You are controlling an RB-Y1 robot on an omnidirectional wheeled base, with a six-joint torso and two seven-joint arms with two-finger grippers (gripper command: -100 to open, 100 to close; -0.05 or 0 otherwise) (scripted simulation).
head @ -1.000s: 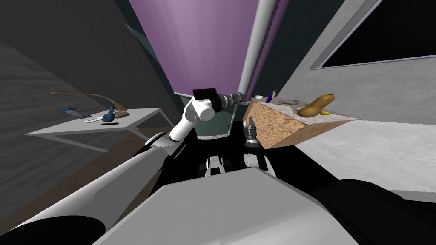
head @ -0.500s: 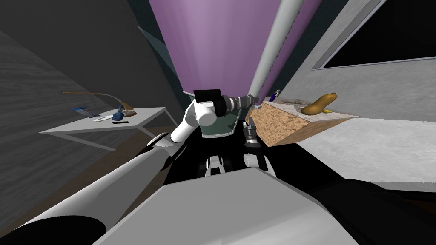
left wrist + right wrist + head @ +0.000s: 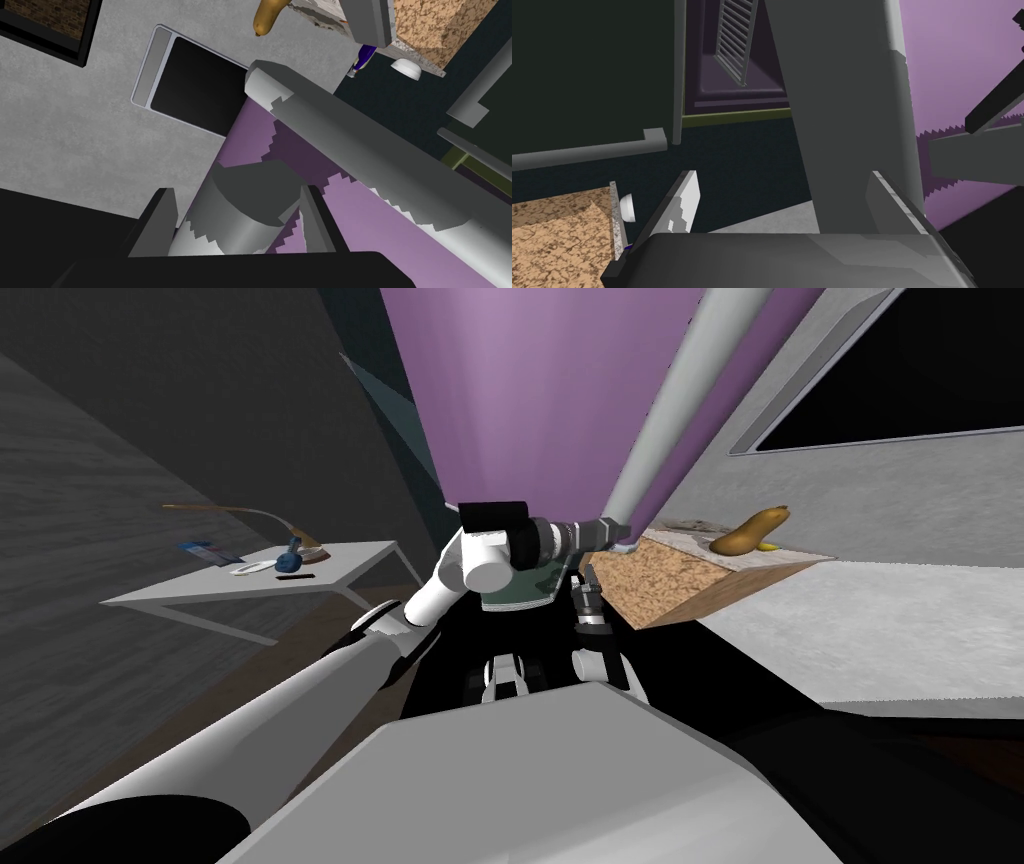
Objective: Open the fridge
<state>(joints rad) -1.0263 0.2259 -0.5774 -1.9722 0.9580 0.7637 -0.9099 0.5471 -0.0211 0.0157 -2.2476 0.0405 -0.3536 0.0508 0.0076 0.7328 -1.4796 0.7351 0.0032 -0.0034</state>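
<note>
**Fridge door comes away on the left arm's pull.** The purple fridge door point(image 3: 540, 398) has a long grey handle point(image 3: 668, 423) and stands right beside the cork-fronted counter point(image 3: 680, 580). Over the past second its handle edge has swung toward the counter and now covers the counter's far corner, though part of that shift is the head camera's own turn.

The left gripper point(image 3: 236, 197) travels with the door. Its fingers point(image 3: 162, 220) sit on either side of the handle's lower post point(image 3: 240, 225) and appear clamped on it, though the contact itself is hard to read.

Past the handle, a wire rack point(image 3: 737, 40) shows in a dim purple compartment, which suggests the door is off its seal. The right gripper point(image 3: 589, 591) waits just beside the counter's far end, jaws wide and empty. A banana point(image 3: 750, 531) lies on the counter's top, and a table point(image 3: 340, 560) stands well apart from the counter, across the door's swing.

The pull looks to be working, and more swing is likely needed.
</note>
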